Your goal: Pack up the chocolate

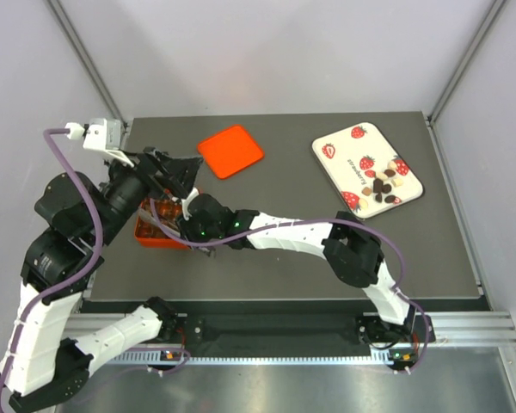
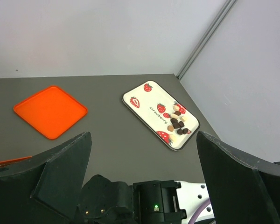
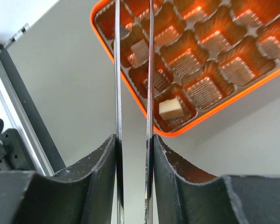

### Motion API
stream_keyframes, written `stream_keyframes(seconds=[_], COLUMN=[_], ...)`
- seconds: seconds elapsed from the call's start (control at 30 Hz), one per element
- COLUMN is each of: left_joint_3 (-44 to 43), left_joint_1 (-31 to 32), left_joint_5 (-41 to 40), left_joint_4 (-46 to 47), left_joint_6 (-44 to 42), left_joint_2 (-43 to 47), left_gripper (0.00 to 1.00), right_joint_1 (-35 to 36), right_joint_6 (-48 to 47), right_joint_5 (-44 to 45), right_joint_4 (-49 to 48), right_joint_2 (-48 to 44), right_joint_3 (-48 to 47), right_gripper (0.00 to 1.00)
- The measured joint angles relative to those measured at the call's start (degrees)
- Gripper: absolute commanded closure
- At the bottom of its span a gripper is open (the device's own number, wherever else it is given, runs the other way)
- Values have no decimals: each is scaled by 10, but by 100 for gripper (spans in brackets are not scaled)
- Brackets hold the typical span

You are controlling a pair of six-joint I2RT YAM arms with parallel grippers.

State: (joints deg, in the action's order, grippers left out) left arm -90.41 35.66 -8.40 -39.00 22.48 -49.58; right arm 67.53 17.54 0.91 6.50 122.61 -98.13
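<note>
Right pincer [image 3: 133, 28] first: its two thin blades [image 3: 117, 70] sit a narrow gap apart, basically parallel, and nothing is pinched between them along the stretch that shows. The tips run off the top of the wrist view, so I can't see the very ends. It hangs right over the near-right corner of the orange box [image 3: 224, 103].

Two bits of chocolate are in the box. One cream cube [image 3: 170, 108] sits in the corner compartment just right of the blades, and a paler brownish piece [image 3: 140, 49] sits a couple of compartments further in, seen between the blades. The other compartments in view look bare.

Left pincer [image 2: 143, 135] is spread wide with nothing in it, hovering above the box's far side and above the right arm's wrist.

Moving out, the flat orange lid [image 1: 230, 151] lies on the counter [image 1: 292, 185] just past the box, apart from it. Well off to the right is the strawberry-print tray [image 1: 344, 146], where the rest of the chocolate [image 1: 383, 184] is bunched near the end of the tray closer to the arms. It's mostly dark pieces with a few cream ones.
</note>
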Motion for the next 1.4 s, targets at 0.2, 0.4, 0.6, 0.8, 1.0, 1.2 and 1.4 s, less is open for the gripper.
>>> stream_keyframes(seconds=[0.2, 0.4, 0.6, 0.8, 1.0, 1.2, 1.4], left_joint_3=[0, 0, 1, 1, 1, 1, 1], left_joint_1=[0, 0, 0, 0, 0, 0, 0], left_joint_5=[0, 0, 0, 0, 1, 4, 11], left_joint_4=[0, 0, 0, 0, 0, 0, 0], left_joint_6=[0, 1, 1, 1, 4, 9, 15], left_joint_2=[4, 3, 3, 3, 3, 3, 2], left_gripper=[1, 1, 1, 1, 1, 1, 1], right_joint_1=[2, 2, 2, 2, 2, -2, -27], right_joint_6=[0, -4, -10, -19, -35, -50, -57], right_joint_5=[-3, -1, 6, 21, 40, 66, 104], right_joint_4=[3, 6, 9, 9, 5, -26, -74], right_joint_2=[28, 37, 37, 37, 36, -12, -136], right_joint_3=[-18, -18, -31, -32, -32, 31, 163], right_gripper=[65, 64, 61, 61, 62, 63, 64])
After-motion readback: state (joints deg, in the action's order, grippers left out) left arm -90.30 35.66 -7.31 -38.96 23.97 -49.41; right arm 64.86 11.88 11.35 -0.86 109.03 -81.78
